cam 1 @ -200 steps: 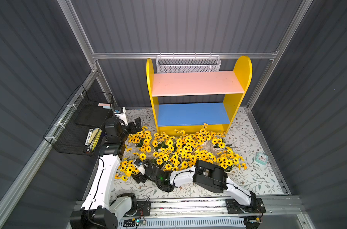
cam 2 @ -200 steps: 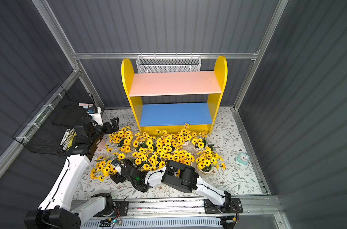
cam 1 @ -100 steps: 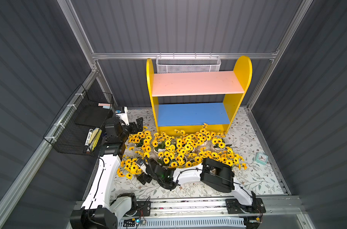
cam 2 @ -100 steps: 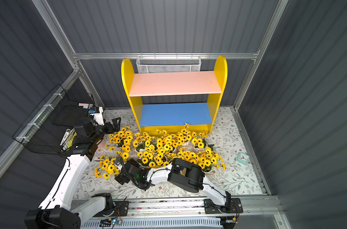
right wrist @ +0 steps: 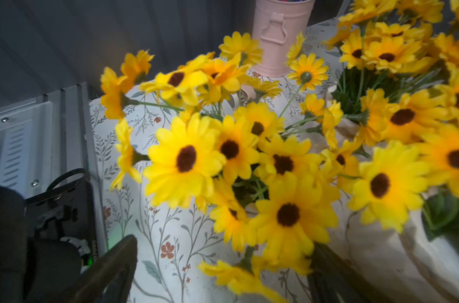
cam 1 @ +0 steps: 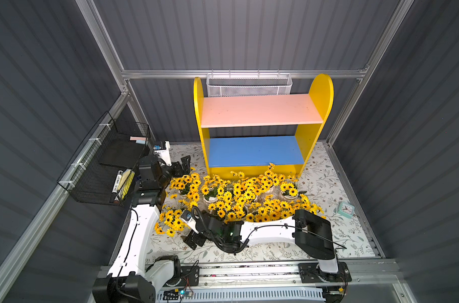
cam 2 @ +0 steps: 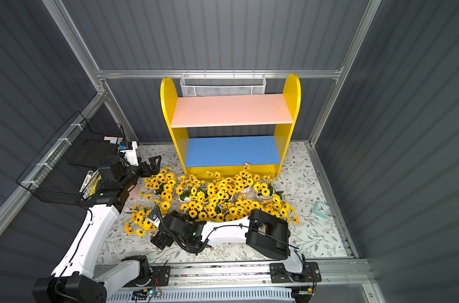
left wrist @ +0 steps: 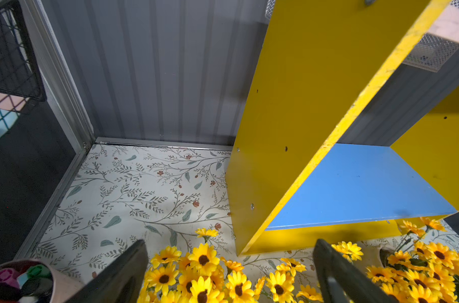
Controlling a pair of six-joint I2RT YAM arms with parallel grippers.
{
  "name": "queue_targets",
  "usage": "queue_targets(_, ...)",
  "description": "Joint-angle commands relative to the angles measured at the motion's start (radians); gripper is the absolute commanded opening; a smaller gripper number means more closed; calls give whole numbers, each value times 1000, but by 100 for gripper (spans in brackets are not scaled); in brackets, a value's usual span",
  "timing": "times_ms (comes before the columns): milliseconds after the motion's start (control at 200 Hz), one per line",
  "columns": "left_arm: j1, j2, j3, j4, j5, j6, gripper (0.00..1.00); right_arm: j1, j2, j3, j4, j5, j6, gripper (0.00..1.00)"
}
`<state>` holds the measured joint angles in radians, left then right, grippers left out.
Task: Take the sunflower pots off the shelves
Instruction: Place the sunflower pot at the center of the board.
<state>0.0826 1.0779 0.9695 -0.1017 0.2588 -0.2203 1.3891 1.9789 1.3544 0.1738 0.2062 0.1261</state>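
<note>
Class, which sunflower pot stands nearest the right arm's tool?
The sunflower pot set a little apart from the main cluster, on the left arm's side; the open right tool sits just beside it.

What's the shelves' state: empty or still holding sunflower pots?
Empty. The pink upper board and blue lower board are bare in both top views; the sunflower pots sit on the floral mat in front.

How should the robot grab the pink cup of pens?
Take the pink cup across its round wall, just under the rim, coming in level from the side. It stands upright and pens fill its mouth, so a grab from above looks blocked. The wall seems to narrow downward, so a high hold should slip less. Come from the side away from the sunflowers crowding it.
</note>
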Motion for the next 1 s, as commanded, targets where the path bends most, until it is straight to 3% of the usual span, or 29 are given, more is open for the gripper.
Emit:
queue_targets(0,6,-25,21,16,27,2,99,18,-71,-21,-81,15,-19,99)
queue_targets(230,4,-6,58,17,68,2,99,19,-244,-33,-184,85,-64,99)
queue_targets(475,-45,-27,117,-98,39,92,99,-19,-459,-61,-281,196,-147,99)
queue_targets(605,-55,-33,163,-206,59,108,99,-142,-623,-119,-332,218,-141,99)
queue_targets(750,-57,-51,169,-328,52,126,99,-352,-845,-234,-351,250,-115,99)
queue_targets(845,-57,-66,159,-396,10,122,100,-446,-951,-297,-353,386,-173,99)
queue_targets(995,-57,-85,149,-510,-10,127,99,-546,-1077,-361,-332,494,-259,99)
